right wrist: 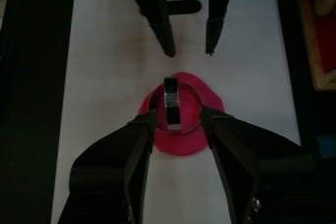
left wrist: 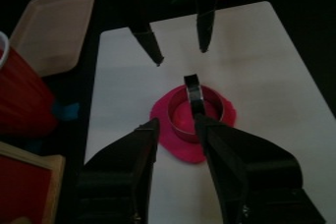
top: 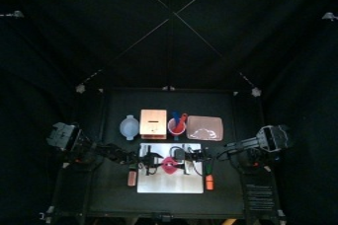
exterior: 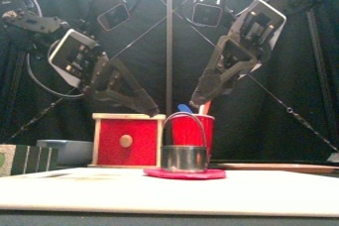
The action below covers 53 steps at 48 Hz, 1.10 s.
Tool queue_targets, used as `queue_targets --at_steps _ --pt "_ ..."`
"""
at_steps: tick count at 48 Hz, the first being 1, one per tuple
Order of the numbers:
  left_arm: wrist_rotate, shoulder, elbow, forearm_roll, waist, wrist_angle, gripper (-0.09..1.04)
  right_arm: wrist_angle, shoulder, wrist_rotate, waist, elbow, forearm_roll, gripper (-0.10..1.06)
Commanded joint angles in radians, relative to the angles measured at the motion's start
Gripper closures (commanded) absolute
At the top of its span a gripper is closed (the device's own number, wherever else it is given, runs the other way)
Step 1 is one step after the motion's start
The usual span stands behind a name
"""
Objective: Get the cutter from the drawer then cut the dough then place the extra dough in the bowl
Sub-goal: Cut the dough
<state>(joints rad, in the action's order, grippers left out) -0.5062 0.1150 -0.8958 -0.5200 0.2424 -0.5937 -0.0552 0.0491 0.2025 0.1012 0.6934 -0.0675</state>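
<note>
The round metal cutter (exterior: 185,157) stands on the flat pink dough (exterior: 184,172) in the middle of the white cutting board (top: 158,185). My left gripper (exterior: 150,109) hangs open just above and to the left of the cutter. My right gripper (exterior: 199,101) hangs open above and to its right. In the left wrist view the cutter (left wrist: 192,100) rises just past my open jaws. The right wrist view shows the cutter (right wrist: 171,105) on the dough (right wrist: 191,135) in front of my jaws. Neither gripper holds anything.
Behind the board stand the wooden box with its red drawer front (exterior: 129,141), the red cup (exterior: 189,129), the pink tray (top: 208,126) and the blue-grey bowl (top: 128,126). An orange toy lies at the board's right side and a beige, green-striped block at its left.
</note>
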Motion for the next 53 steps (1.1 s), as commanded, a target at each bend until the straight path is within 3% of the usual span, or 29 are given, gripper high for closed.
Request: queue_targets --at_steps 1,11,53 --pt "0.000 0.029 0.015 -0.026 0.023 -0.052 0.37 0.002 0.034 0.000 0.002 -0.032 0.000 0.18" --pt "0.002 0.106 0.035 -0.078 0.063 -0.071 0.43 0.000 0.025 0.002 0.003 -0.038 0.003 0.18" --pt "0.000 0.190 0.069 -0.164 0.075 -0.046 0.44 -0.014 -0.091 0.000 0.011 -0.087 0.008 0.18"
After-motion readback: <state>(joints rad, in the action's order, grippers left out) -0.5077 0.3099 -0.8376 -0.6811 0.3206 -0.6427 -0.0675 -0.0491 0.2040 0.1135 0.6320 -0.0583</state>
